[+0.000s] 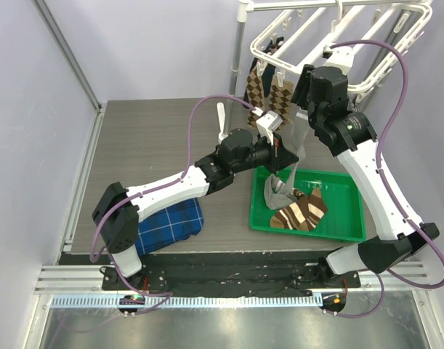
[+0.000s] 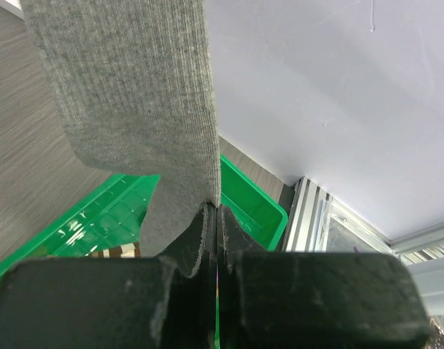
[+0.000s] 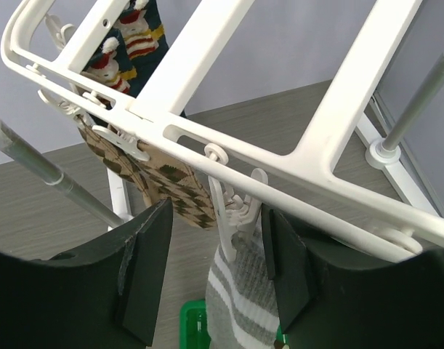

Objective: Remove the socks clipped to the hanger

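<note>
- A robot laboratory test cell.
- Plain pale wall panels (image 1: 149, 43) enclose a small grey bench (image 1: 149, 138).
- Two white cabled robot arms (image 1: 378, 182) stand on aluminium rails (image 1: 229, 278) at its near edge.

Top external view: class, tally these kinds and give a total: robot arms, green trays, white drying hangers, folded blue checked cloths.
Robot arms: 2
Green tray: 1
White hanger: 1
Blue checked cloth: 1
Total: 5
</note>
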`<control>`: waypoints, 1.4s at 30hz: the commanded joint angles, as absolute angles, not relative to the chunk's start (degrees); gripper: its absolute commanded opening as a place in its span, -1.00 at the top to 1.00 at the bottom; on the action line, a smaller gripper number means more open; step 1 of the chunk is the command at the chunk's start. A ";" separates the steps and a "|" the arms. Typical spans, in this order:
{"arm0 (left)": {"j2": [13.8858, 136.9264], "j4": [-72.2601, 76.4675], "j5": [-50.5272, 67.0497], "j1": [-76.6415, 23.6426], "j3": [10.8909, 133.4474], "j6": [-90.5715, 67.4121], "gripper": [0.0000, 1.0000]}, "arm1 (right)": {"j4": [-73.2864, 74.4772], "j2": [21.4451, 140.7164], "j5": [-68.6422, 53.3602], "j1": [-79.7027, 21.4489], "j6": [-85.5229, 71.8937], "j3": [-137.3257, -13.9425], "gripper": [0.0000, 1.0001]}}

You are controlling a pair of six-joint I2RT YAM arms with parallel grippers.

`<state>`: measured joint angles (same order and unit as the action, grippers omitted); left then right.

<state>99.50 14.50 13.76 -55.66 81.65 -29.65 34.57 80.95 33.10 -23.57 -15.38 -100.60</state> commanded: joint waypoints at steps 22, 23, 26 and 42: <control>100.11 17.49 14.50 -55.72 83.67 -30.41 1.00 | 23.03 79.28 34.90 -22.94 -12.22 -97.56 0.98; 100.11 17.32 14.50 -55.72 83.67 -30.41 1.00 | 23.03 79.10 34.81 -22.94 -12.22 -97.47 0.98; 99.85 15.91 14.41 -55.72 83.15 -30.15 1.00 | 23.03 78.23 34.45 -22.94 -12.22 -97.30 0.98; 111.88 17.23 5.10 -65.92 76.73 -32.17 0.42 | 23.73 75.15 29.71 -20.57 -13.88 -94.58 0.98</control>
<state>107.83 15.09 9.23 -63.86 77.65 -31.14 26.92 78.30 30.81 -21.74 -12.71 -96.12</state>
